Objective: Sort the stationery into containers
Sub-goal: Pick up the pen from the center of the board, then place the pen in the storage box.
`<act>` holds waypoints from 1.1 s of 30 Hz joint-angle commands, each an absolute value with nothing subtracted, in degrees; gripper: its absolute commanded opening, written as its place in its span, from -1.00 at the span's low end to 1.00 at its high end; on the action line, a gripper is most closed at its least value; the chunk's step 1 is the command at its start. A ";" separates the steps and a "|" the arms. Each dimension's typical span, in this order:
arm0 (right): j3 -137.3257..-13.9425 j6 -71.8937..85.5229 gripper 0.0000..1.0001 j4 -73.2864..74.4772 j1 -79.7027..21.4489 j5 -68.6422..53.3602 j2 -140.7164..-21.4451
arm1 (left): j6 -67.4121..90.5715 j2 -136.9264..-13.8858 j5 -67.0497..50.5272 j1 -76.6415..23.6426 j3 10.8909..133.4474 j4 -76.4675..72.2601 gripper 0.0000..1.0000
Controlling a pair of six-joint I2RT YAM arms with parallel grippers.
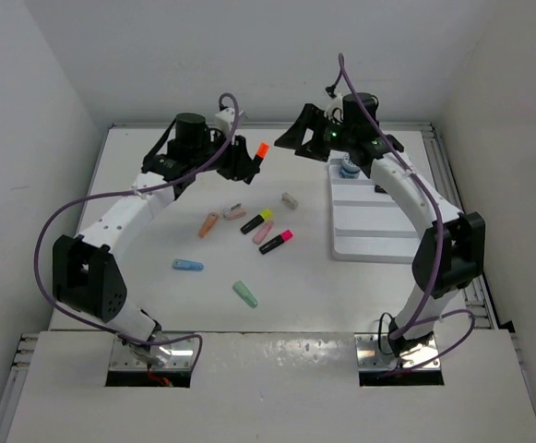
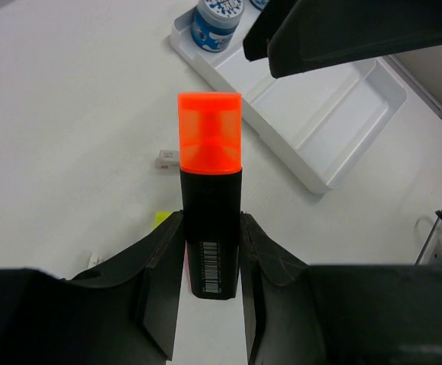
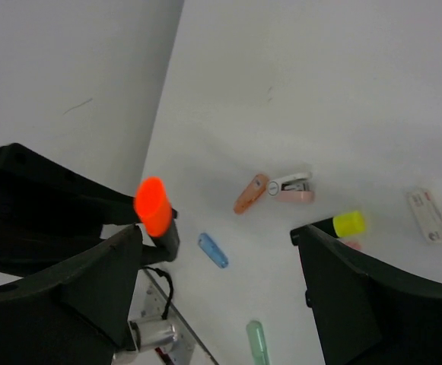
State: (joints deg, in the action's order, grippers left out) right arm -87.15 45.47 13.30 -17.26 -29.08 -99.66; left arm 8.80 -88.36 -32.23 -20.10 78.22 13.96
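Note:
My left gripper (image 1: 247, 164) is shut on a black marker with an orange cap (image 1: 262, 149), held raised over the far middle of the table, cap pointing at the right gripper. In the left wrist view the marker (image 2: 209, 190) sits squarely between the fingers (image 2: 160, 266). My right gripper (image 1: 297, 138) is open and empty, facing the marker (image 3: 154, 205) from a short gap away. The white tray (image 1: 378, 231) lies at the right with a blue-white pot (image 1: 349, 169) at its far end. Yellow (image 1: 256, 221) and pink (image 1: 276, 242) markers lie mid-table.
Loose on the table: an orange stub (image 1: 209, 224), a pink item (image 1: 235, 211), a pink stub (image 1: 264, 233), a blue stub (image 1: 187, 266), a green stub (image 1: 244, 293), a beige block (image 1: 290, 199). White walls enclose the table on three sides.

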 commanded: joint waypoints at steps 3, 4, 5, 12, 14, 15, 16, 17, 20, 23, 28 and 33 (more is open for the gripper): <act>-91.14 47.37 0.63 9.84 -19.42 -30.58 -100.46 | 7.03 -88.24 -31.55 -22.58 79.36 14.24 -1.00; -91.14 47.11 0.62 9.76 -19.68 -30.59 -100.55 | 6.94 -88.33 -31.38 -22.67 79.37 14.33 -1.00; -91.06 47.11 0.62 9.84 -20.38 -30.67 -100.81 | 6.86 -88.33 -31.38 -22.94 79.28 14.41 -1.00; -90.97 47.90 0.41 9.84 -22.15 -30.85 -102.57 | 6.42 -88.86 -30.85 -23.56 79.63 14.33 -1.00; -90.62 48.43 0.27 9.49 -22.76 -31.02 -102.92 | 6.42 -89.03 -30.68 -23.64 79.80 14.33 -1.00; -90.53 48.51 0.18 9.41 -22.94 -31.11 -103.01 | 6.42 -88.95 -30.50 -23.64 79.80 14.33 -1.00; -90.44 48.43 -0.01 9.23 -23.20 -31.11 -103.09 | 6.42 -89.12 -30.24 -23.82 79.72 14.24 -1.00; -90.18 48.60 -0.10 9.05 -23.46 -31.11 -103.10 | 6.50 -89.21 -30.06 -23.82 79.63 14.15 -1.00; -89.83 49.22 -0.49 8.53 -23.47 -31.38 -103.18 | 6.42 -89.47 -29.80 -24.08 79.54 13.80 -1.00; -89.39 49.39 -0.85 8.53 -23.03 -31.20 -103.10 | 6.94 -89.65 -28.74 -24.26 79.45 13.62 -1.00; -85.52 50.89 -1.00 8.70 -18.56 -31.29 -100.29 | 8.69 -89.56 -23.83 -24.00 79.89 14.58 -0.15; -76.24 48.43 -1.00 13.27 -6.09 -27.35 -92.56 | 10.54 -88.86 -13.64 -21.63 80.51 18.72 1.00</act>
